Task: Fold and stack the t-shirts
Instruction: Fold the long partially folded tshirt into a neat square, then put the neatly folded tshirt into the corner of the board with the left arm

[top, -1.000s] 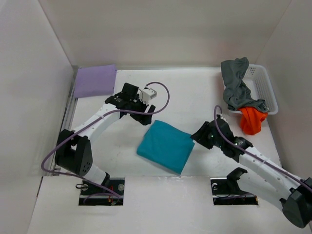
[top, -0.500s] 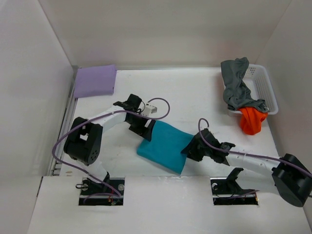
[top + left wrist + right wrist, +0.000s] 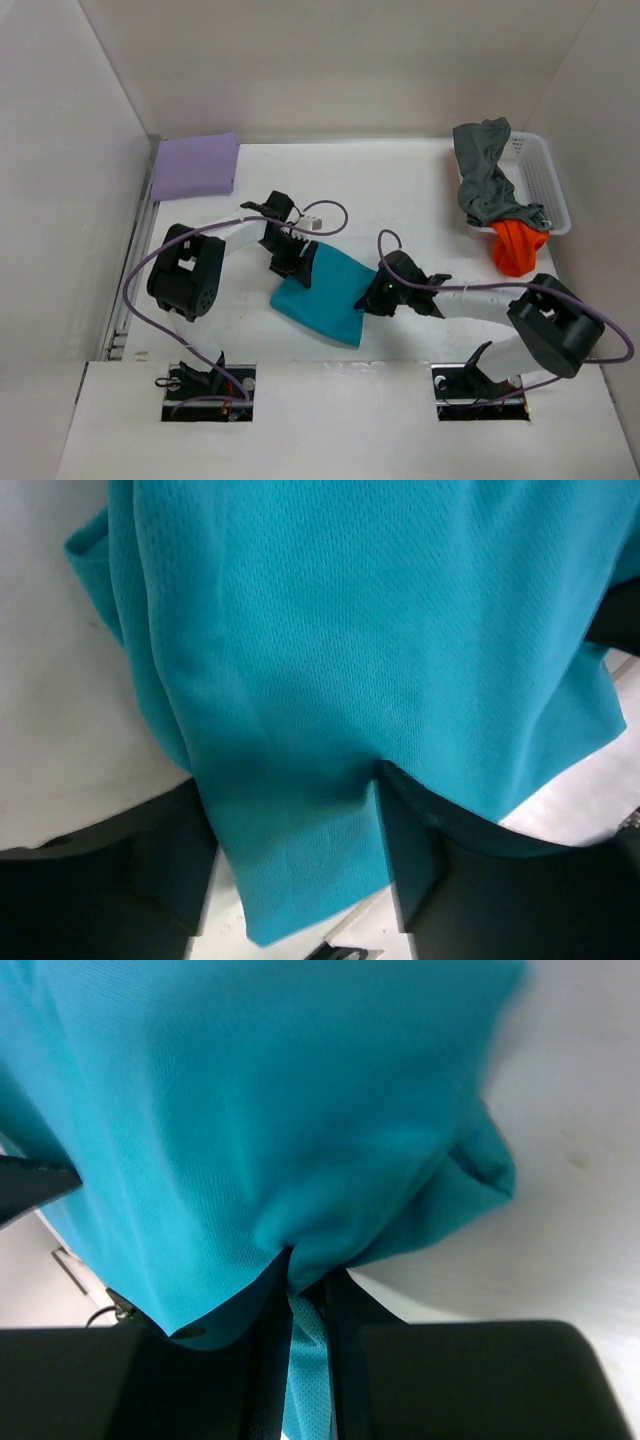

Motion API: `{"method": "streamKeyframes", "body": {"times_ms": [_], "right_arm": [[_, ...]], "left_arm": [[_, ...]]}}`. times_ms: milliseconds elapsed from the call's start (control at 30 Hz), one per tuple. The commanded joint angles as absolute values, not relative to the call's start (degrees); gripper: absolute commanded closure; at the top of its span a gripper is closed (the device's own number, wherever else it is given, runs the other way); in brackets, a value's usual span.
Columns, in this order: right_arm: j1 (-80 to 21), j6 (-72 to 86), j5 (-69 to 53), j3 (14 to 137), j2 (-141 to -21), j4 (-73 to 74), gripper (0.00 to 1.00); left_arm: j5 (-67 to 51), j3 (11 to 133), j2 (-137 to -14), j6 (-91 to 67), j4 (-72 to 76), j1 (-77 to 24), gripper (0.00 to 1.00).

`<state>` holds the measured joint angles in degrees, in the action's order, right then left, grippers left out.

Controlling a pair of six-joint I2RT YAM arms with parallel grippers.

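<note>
At the middle of the surface (image 3: 410, 190) lies the teal t-shirt (image 3: 325, 297), folded into a skewed square. We see the right end effector (image 3: 374, 296) clenched on its right edge, forearm stretched low and leftward. Across it, the left end effector (image 3: 297, 272) straddles the left edge, arm doubled back at the elbow; whether it grips, we cannot tell.
</note>
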<state>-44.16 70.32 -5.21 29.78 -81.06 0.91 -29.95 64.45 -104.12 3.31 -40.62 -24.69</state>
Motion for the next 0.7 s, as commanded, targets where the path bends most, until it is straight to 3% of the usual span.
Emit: {"method": "streamKeyframes", "body": {"times_ms": [0, 100, 167, 367, 667], "right_arm": [[-43.3, 66.2, -4.2, 32.0, -85.0, 1.8, 0.8], [-42.5, 65.2, -4.5, 33.0, -85.6, 1.6, 0.8], [-41.5, 64.2, -4.5, 33.1, -84.7, 2.0, 0.77], [-36.0, 59.1, -4.7, 33.7, -79.7, 5.5, 0.6], [-29.1, 49.9, -4.7, 39.8, -74.2, 14.1, 0.57]], "left_arm": [[-30.7, 63.1, -109.9, 3.9, -38.9, -24.3, 0.57], [-33.6, 63.9, -110.4, 3.3, -39.8, -21.9, 0.91], [-33.7, 64.2, -109.3, 2.7, -39.8, -19.3, 0.99], [-29.7, 66.9, -102.8, -0.2, -38.2, -13.3, 1.0], [-15.3, 77.7, -104.4, 1.9, -34.1, -12.4, 1.0]]}}
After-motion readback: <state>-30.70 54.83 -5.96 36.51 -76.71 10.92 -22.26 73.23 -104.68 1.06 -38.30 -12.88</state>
